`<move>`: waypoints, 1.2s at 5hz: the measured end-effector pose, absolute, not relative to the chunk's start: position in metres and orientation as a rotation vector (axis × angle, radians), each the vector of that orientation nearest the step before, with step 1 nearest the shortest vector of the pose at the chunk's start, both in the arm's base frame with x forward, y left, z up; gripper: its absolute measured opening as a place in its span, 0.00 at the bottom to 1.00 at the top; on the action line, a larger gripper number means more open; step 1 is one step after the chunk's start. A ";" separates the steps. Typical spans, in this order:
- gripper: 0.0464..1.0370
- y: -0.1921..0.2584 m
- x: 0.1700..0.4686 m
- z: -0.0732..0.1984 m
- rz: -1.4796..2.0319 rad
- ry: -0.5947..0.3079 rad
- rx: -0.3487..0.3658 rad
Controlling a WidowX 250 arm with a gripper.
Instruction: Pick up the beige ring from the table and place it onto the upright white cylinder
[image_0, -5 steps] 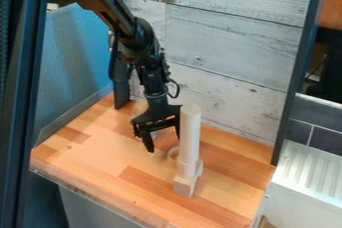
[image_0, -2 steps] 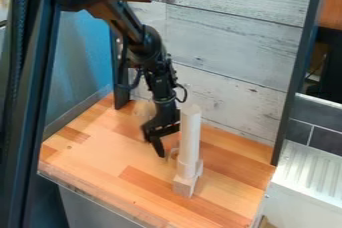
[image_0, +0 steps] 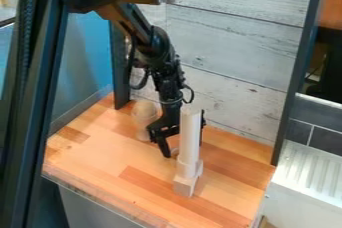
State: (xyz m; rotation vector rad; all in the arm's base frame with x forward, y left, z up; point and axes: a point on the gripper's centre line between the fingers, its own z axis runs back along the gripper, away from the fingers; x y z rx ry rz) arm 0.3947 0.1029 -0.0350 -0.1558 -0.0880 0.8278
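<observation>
Weathered grey-white planks (image_0: 234, 47) line the far wall, with a blue panel (image_0: 83, 57) to the left and dark tiles (image_0: 324, 144) to the right, above a pale ridged surface (image_0: 307, 177). Boards in light and reddish-brown tones make up the wooden counter (image_0: 100, 167).

Toward the near right part of the counter stands a tall, slender cylinder (image_0: 190, 137), upright and pale cream, its side smooth and plain, its top slightly rounded. Low down, a short band of a somewhat warmer, pinkish tint rings it and looks a little wider than the shaft. Beneath is an angular, light-wood base (image_0: 184, 184), beige on its near face, with a paler part rising along its right side. A small, pale curved piece (image_0: 175, 153) shows just left of the cylinder's lower half.

The black gripper (image_0: 184, 146) hangs on the far side of the cylinder, its fingers spread apart and partly hidden by the shaft. Nothing is visibly held between them; whether they touch the cylinder cannot be told. Farther left, near the gripper, stands a pale tan object (image_0: 144, 114) with a bulbous top and a narrower lower part.
</observation>
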 end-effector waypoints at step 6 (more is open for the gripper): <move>0.71 0.110 0.408 0.048 0.462 -0.239 -0.261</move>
